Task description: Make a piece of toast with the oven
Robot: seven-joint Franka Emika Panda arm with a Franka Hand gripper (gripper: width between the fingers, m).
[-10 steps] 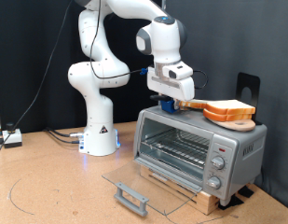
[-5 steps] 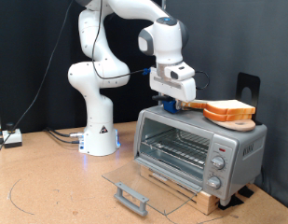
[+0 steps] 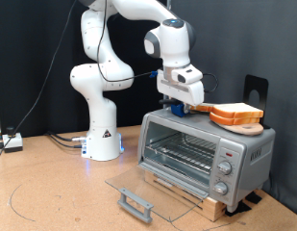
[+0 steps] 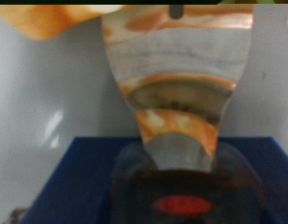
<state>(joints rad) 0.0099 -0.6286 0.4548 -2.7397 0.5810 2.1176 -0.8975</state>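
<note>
1. A brown tabletop (image 3: 52,197) under a plain dark backdrop carries the oven (image 3: 204,154), which sits on a low wooden board (image 3: 208,201). Its glass door (image 3: 138,191) lies folded down flat towards the exterior view's bottom, so the wire rack (image 3: 183,154) inside is open to view, and nothing shows on it.

2. The bread is on the oven's roof, towards the exterior view's right: a pile of slices (image 3: 236,115) on a small wooden board. The piece of toast (image 3: 203,108) pokes out from the pile's near edge towards the exterior view's left. I take this thin, flat slice for the task's one.

3. The pincer (image 3: 184,107) hangs just above the left part of the oven's roof, holding a small blue object (image 3: 174,113). The slice lies immediately to the exterior view's right of it, at about fingertip height, its long axis running sideways across the roof.

4. The wrist view is close and blurred. It shows a shiny metal spatula blade, mirroring the bread, right in front of the camera, over something dark blue. The fingers cannot be made out there.

5. The pincer is grasping the blue object, not the slice. It looks to be touching or nearly touching the slice's edge.

6. The slice is not yet in the oven.
</note>
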